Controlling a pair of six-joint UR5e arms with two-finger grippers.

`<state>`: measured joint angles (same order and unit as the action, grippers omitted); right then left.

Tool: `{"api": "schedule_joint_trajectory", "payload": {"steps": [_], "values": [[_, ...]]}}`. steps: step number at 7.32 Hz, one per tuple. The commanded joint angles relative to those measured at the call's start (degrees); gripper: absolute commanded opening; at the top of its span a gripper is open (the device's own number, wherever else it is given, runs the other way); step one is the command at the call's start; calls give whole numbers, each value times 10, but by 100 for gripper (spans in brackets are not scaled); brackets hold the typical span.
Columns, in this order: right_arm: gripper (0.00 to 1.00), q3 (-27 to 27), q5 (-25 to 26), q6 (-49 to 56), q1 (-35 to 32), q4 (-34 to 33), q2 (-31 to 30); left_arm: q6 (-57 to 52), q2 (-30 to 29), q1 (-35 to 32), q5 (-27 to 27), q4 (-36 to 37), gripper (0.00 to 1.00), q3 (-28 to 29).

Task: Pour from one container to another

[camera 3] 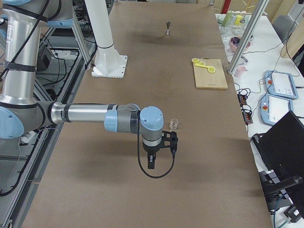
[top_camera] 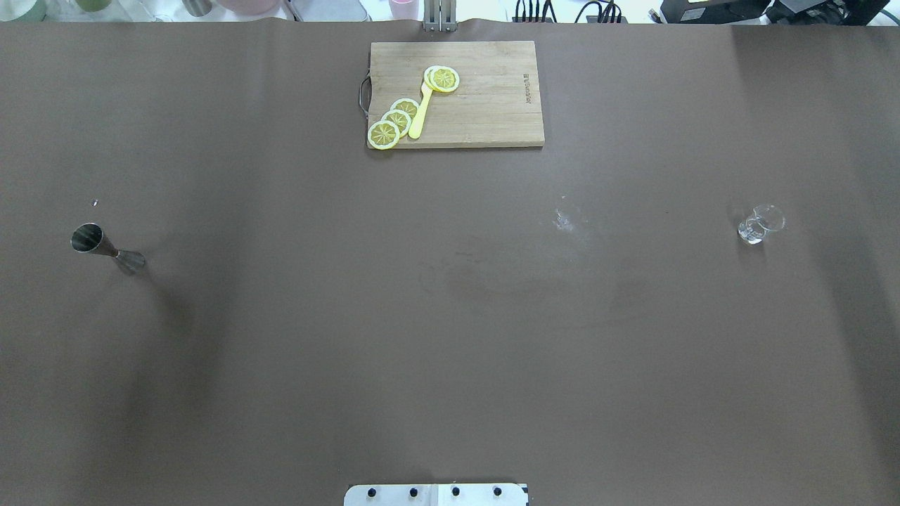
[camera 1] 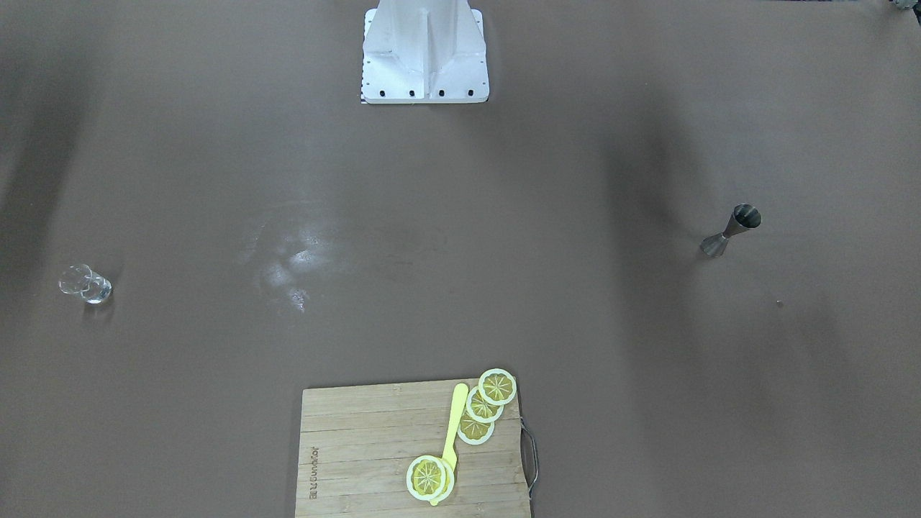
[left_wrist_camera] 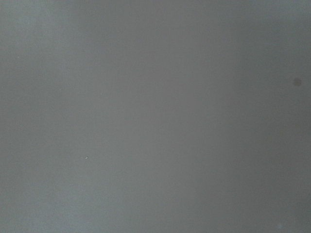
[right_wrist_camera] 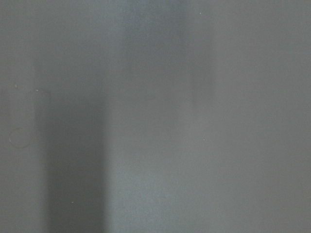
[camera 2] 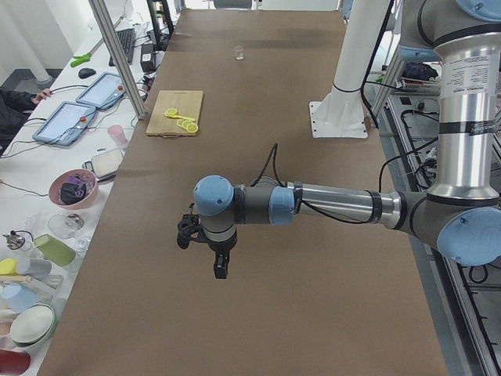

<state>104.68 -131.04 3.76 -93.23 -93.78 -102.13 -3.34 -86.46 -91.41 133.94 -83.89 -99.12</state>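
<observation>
The steel jigger (top_camera: 105, 247) stands upright on the brown table at the robot's far left, also seen as jigger (camera 1: 730, 230) and jigger (camera 3: 167, 28). The clear glass cup (top_camera: 759, 223) stands at the far right, seen too as cup (camera 1: 85, 284), cup (camera 3: 174, 124) and cup (camera 2: 239, 52). Neither gripper reaches into the overhead or front views. The left gripper (camera 2: 205, 249) hangs over the table's near end in the left side view; the right gripper (camera 3: 161, 151) hangs high over the table, to the near side of the cup in the right side view. I cannot tell if either is open or shut. Both wrist views show only bare table.
A wooden cutting board (top_camera: 492, 105) with lemon slices (top_camera: 394, 123) and a yellow knife (top_camera: 420, 116) lies at the far middle edge. The white robot base (camera 1: 424, 54) stands at the near middle. Bowls, cups and tablets sit on side benches beyond the table.
</observation>
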Motion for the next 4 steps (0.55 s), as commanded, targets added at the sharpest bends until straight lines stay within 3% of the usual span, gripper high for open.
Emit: {"api": "schedule_joint_trajectory", "payload": {"steps": [1,4], "values": [[100,0,0,-1,0,0,0,0,2,0,0,0,98,-2],[100,1,0,-1,1,0,0,1,-2,0,0,-1,98,-3]]}}
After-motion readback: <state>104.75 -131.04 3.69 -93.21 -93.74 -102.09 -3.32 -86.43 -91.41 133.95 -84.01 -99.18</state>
